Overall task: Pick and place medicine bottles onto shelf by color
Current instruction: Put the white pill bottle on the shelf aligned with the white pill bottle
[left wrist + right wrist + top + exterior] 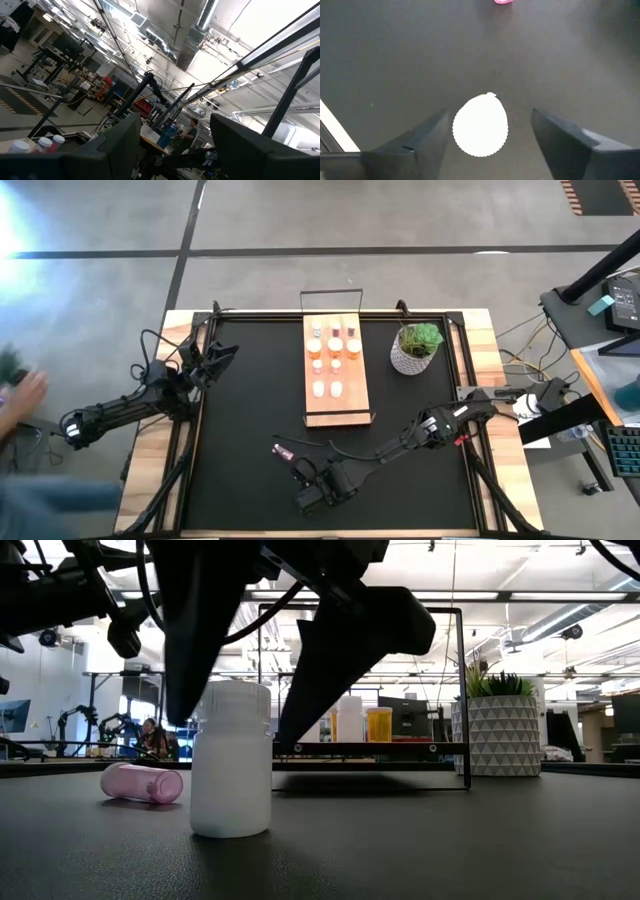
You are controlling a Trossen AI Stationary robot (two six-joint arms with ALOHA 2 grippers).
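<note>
A white medicine bottle (pixel 231 760) stands upright on the black mat near the table's front edge; its round cap (pixel 480 125) shows from above. My right gripper (pixel 488 119) is open just above it, one finger on each side, apart from the bottle; it also shows in the high view (pixel 305 483). A pink bottle (pixel 283 451) lies on its side on the mat just beyond. The wooden shelf (pixel 335 408) at the table's middle carries several bottles, orange (pixel 316 350), pink (pixel 335 345) and white (pixel 320 388). My left gripper (pixel 225 355) is open and empty at the far left.
A green plant in a white pot (pixel 416 348) stands to the right of the shelf. The shelf's dark wire frame (pixel 462 690) rises at its ends. A person's hand (pixel 25 395) shows beyond the table's left edge. Bare mat lies left of the shelf.
</note>
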